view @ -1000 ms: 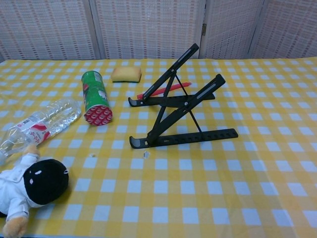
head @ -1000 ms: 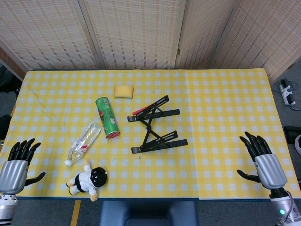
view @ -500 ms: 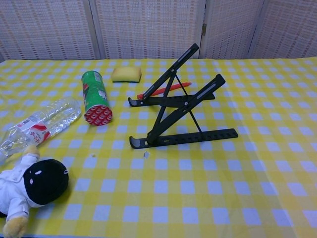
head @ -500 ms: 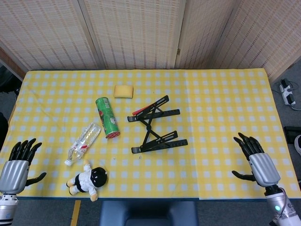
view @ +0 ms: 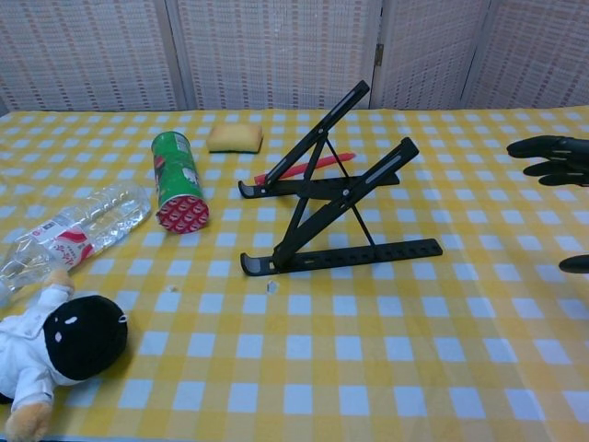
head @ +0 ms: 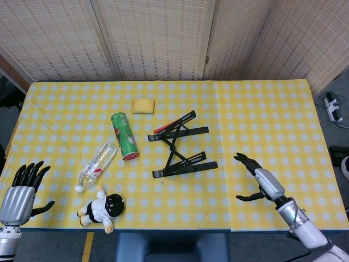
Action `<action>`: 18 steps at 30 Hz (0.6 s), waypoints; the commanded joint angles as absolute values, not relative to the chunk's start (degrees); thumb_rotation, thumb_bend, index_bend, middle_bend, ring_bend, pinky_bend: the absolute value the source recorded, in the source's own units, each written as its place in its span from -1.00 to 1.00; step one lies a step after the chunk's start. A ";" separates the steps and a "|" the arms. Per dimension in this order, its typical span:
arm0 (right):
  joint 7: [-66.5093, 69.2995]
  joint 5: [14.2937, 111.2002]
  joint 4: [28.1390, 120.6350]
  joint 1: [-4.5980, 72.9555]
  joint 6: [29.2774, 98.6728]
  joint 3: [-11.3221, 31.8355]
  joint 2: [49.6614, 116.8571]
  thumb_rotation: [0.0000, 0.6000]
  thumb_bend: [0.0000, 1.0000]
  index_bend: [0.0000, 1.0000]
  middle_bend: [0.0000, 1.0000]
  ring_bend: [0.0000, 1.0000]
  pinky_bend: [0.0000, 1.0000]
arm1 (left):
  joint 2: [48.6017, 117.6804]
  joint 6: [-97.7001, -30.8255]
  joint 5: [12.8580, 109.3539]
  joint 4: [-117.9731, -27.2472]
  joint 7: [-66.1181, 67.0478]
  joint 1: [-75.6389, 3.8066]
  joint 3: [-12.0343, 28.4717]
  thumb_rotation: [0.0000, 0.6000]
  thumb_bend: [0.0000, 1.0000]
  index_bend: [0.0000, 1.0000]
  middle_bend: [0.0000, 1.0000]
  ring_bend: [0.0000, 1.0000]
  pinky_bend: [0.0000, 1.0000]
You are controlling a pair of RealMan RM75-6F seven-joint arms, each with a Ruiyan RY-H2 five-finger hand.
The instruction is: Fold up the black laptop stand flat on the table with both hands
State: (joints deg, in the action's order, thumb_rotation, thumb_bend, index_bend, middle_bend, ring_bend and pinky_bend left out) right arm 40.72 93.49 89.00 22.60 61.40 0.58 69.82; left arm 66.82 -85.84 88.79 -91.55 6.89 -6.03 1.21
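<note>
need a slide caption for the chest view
Open laptop stand on checked table, right hand entering at the edge.

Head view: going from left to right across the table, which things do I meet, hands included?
left hand → clear bottle → plush doll → green can → yellow sponge → red pen → black laptop stand → right hand

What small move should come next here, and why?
Probably bring the right hand further in toward the laptop stand. The stand is propped open, untouched, near the middle of the table. The right hand is open and apart from it, while the left hand sits open at the near left edge, further away. Neither hand can press the stand flat from there.
</note>
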 commanded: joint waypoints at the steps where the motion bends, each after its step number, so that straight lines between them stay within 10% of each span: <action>1: 50.85 94.49 84.60 27.64 57.15 0.70 73.80 1.00 -0.55 -1.00 -1.00 -1.00 -1.00 | 66.75 -85.89 88.87 -91.62 6.86 -6.01 1.16 1.00 -0.71 -0.65 -0.80 -0.87 -1.00; 18: 75.17 94.68 75.65 35.95 55.47 1.84 84.70 1.00 -0.53 -1.00 -1.00 -1.00 -1.00 | 66.52 -85.01 89.01 -92.08 7.47 -6.51 1.06 1.00 -0.71 -0.64 -0.80 -0.87 -1.00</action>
State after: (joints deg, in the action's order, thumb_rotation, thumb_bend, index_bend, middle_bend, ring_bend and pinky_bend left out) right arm 73.26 94.22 76.72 34.35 55.90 1.41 82.98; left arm 66.54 -85.00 89.00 -92.06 7.47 -6.51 1.07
